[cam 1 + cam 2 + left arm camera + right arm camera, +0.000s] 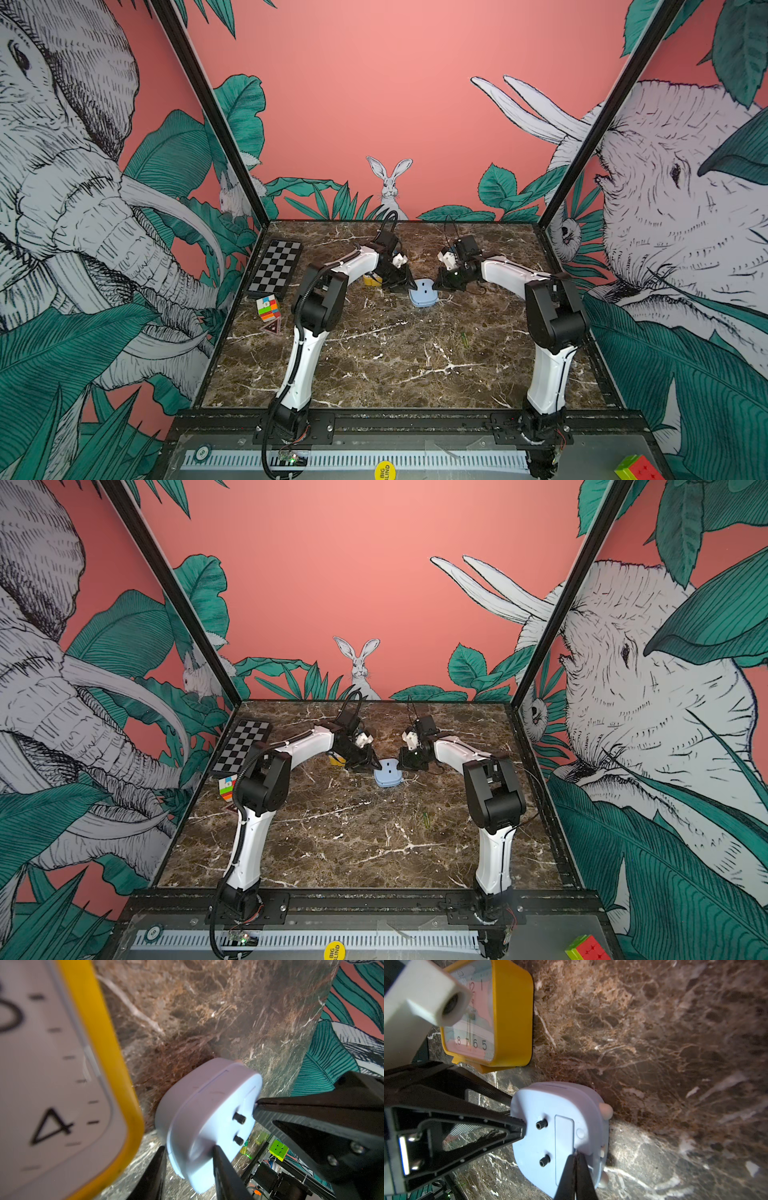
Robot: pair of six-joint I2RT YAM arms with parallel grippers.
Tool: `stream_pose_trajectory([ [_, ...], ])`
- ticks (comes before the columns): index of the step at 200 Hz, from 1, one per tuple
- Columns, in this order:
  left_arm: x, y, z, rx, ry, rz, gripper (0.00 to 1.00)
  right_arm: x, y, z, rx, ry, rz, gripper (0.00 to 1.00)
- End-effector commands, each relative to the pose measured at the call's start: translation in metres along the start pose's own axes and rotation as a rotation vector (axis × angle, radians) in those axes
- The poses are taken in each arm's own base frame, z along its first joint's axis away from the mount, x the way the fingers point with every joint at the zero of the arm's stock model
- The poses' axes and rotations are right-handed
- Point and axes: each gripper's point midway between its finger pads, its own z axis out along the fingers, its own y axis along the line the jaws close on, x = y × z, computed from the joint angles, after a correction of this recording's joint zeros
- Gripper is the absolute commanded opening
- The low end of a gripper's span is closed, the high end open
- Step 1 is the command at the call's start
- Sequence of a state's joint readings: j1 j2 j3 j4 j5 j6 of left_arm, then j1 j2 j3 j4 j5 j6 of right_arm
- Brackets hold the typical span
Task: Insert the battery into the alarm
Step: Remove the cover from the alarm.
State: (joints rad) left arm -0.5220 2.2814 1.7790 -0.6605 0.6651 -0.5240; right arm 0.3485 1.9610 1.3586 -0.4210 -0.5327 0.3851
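Legible writing: a yellow disc [385, 471] at the front rail reads "BIG BLIND"; the yellow clock [512, 1012] shows 12, 1 and 5 to 8. The blue alarm clock [423, 293] lies face down on the table [395, 365] toward its back edge, midway between the sides. Two black knobs [542, 1124] and a shut battery cover [563, 1147] face up. The left gripper [410, 287] pinches its rim. The right gripper [575, 1153], fingers pressed together, touches the cover's edge. The yellow clock stands just beside the left gripper.
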Motion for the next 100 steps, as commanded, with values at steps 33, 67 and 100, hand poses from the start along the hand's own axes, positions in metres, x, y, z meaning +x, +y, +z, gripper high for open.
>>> stream_pose_trajectory([
  [33,0.018,0.020,0.015,-0.055,0.053,-0.047,0.37,0.001,0.027,-0.019,-0.066,-0.031,-0.023,0.00],
  [67,0.019,0.020,0.015,-0.057,0.056,-0.046,0.37,0.007,0.015,-0.022,-0.013,-0.009,-0.018,0.00],
  [100,0.019,0.020,0.015,-0.055,0.056,-0.047,0.36,0.006,0.010,-0.031,0.028,-0.022,-0.037,0.00],
])
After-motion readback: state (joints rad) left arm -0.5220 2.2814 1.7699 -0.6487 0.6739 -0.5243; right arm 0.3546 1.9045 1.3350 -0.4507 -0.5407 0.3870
